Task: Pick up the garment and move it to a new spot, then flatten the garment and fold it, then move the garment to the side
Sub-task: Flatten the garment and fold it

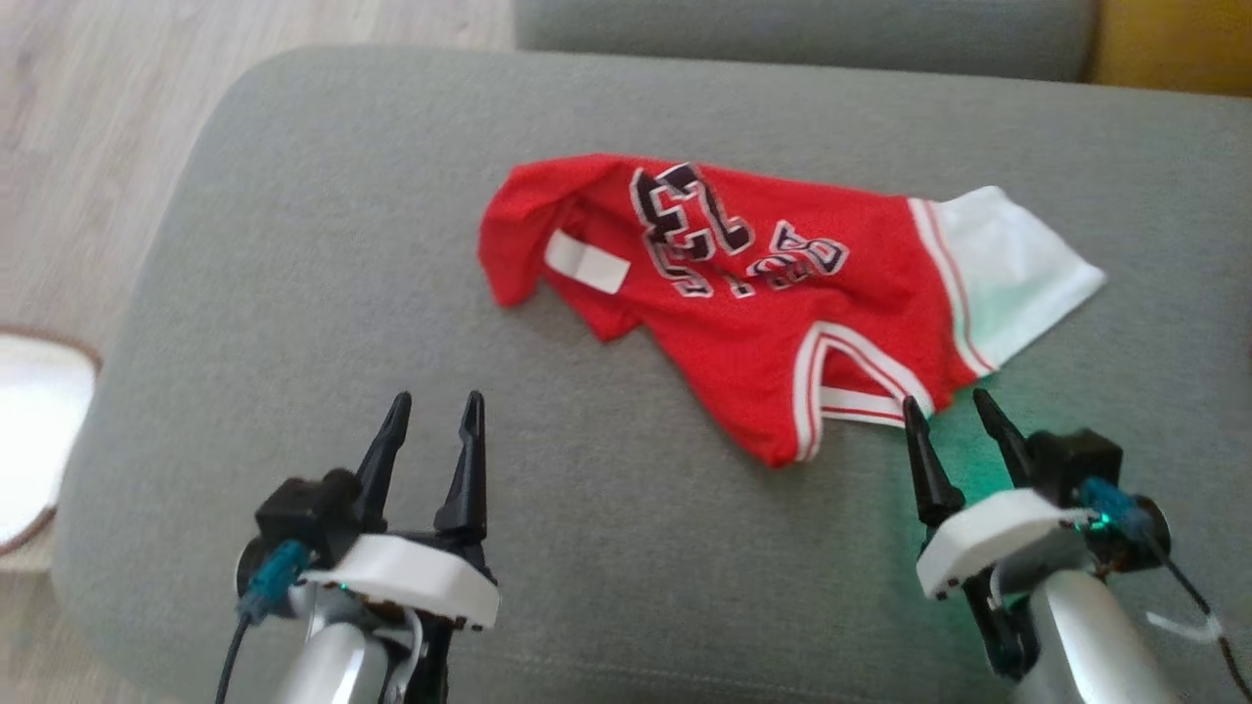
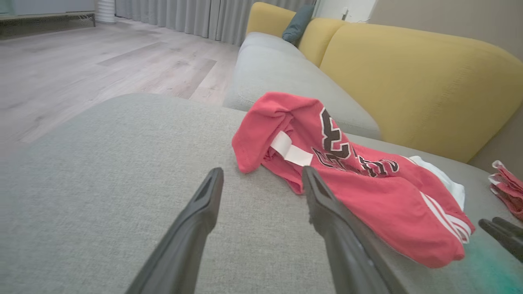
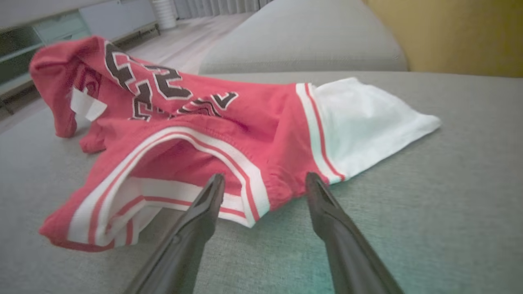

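The garment (image 1: 763,284) is a red jersey with black-and-white lettering, white trim and a white sleeve, lying crumpled on the grey cushion (image 1: 293,244). It also appears in the left wrist view (image 2: 367,183) and right wrist view (image 3: 196,118). My right gripper (image 1: 947,406) stands open just short of the jersey's near striped edge, its fingertips (image 3: 214,183) almost at the trim, nothing between them. Over bare cushion to the left and nearer than the jersey, my left gripper (image 1: 435,406) is open and empty too.
The cushion's rounded left edge drops to a wooden floor (image 1: 88,117). A white round object (image 1: 29,430) sits at the far left. A yellow sofa back (image 2: 408,77) rises behind. Another red-and-white cloth (image 2: 506,183) lies to the right.
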You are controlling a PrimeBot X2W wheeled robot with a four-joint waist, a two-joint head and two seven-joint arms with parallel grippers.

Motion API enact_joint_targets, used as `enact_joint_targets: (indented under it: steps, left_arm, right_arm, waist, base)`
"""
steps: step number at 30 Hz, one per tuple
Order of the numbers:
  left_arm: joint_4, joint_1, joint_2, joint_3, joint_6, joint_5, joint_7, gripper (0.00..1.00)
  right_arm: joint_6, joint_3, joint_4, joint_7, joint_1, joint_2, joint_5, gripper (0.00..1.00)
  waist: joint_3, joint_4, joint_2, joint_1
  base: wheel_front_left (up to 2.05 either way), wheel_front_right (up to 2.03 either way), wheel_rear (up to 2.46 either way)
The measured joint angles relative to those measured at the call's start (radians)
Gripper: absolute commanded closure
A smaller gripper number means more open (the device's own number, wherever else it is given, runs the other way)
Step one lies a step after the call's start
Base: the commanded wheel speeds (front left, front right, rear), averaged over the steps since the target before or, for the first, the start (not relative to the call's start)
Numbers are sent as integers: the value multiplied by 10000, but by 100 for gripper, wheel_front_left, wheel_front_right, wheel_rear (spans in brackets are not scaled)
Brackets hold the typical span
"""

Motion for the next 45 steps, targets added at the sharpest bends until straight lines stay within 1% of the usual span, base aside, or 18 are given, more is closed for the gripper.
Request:
enact_joint_targets:
  steps: [5,6,7,9,10,11,15,17,19,21,25,28,32,37,38,39,40,45]
  left_arm:
    - [-10,-90,-123,82,-86,12,0,0]
    - [-10,-94,-153,121,-94,12,0,0]
    - [-10,-96,-198,174,-98,12,0,0]
    - [-10,-98,-247,257,-102,13,0,0]
    - [-10,-98,-247,257,-102,13,0,0]
    - [-8,-99,-257,284,-125,25,0,0]
    - [-10,-116,-276,320,-198,94,0,0]
    - [-19,-178,-290,330,-267,94,0,0]
    - [-84,-225,-307,343,-272,96,0,0]
    - [-138,-241,-316,336,-276,96,0,0]
    - [-198,-368,-326,245,-353,96,0,0]
    - [-301,-579,-339,73,-345,84,0,0]
    - [-389,-662,-362,-109,-334,35,0,0]
    - [-476,-814,-372,-362,-265,-21,0,0]
    - [-500,-884,-376,-376,-265,-21,0,0]
    - [-520,-945,-376,-384,-263,-21,0,0]
    - [-522,-999,-376,-389,-261,-21,0,0]
    - [-541,-1035,-382,-368,-199,10,0,0]
  right_arm:
    - [0,-512,1231,251,-787,-2,-803,0]
    - [0,-683,1404,286,-909,-6,-968,14]
    - [0,-853,1569,334,-1033,-10,-1149,42]
    - [0,-1164,1789,359,-1288,-10,-1593,72]
    - [0,-1164,1789,359,-1288,-10,-1593,96]
    - [0,-1300,1822,380,-1430,-12,-1816,100]
    - [0,-1942,1837,435,-2089,-33,-2713,100]
    - [0,-2219,1712,512,-2522,-236,-3072,100]
    - [0,-2420,1553,683,-3108,-696,-3375,100]
    - [0,-2454,1467,924,-3877,-1348,-3682,100]
    - [0,-2219,1613,1429,-5560,-2598,-4019,100]
    - [0,-1935,1927,1755,-6541,-3363,-4213,100]
    - [0,-1879,2596,2027,-7483,-4000,-4380,100]
    - [0,-2111,3315,1848,-8257,-4420,-4984,100]
    - [0,-2188,3415,1662,-8379,-4426,-5056,73]
    - [0,-2328,3549,1528,-8490,-4410,-5056,13]
    - [0,-2470,3710,1453,-8590,-4381,-5101,0]
    - [0,-2671,4623,560,-8594,-3833,-5436,0]
  waist:
    - [434,559,0,1]
    - [509,664,0,1]
    - [584,761,0,1]
    - [723,939,0,1]
    - [723,939,0,1]
    - [785,1018,0,1]
    - [1000,1223,0,1]
    - [1096,1274,0,1]
    - [1193,1311,0,1]
    - [1306,1357,0,1]
    - [1577,1537,0,2]
    - [1787,1737,0,1]
    - [2123,1994,0,2]
    - [2528,2319,0,2]
    - [2596,2370,0,2]
    - [2656,2414,0,1]
    - [2703,2446,0,2]
    - [2546,2250,0,0]
  base:
    - [0,0,0]
    - [0,0,0]
    - [0,0,0]
    - [0,0,0]
    - [0,0,0]
    - [0,0,0]
    - [0,0,0]
    - [0,0,0]
    - [0,0,0]
    - [0,0,0]
    - [0,0,0]
    - [0,0,0]
    - [0,0,0]
    - [0,0,0]
    - [0,0,0]
    - [0,0,0]
    - [0,0,0]
    - [0,0,0]
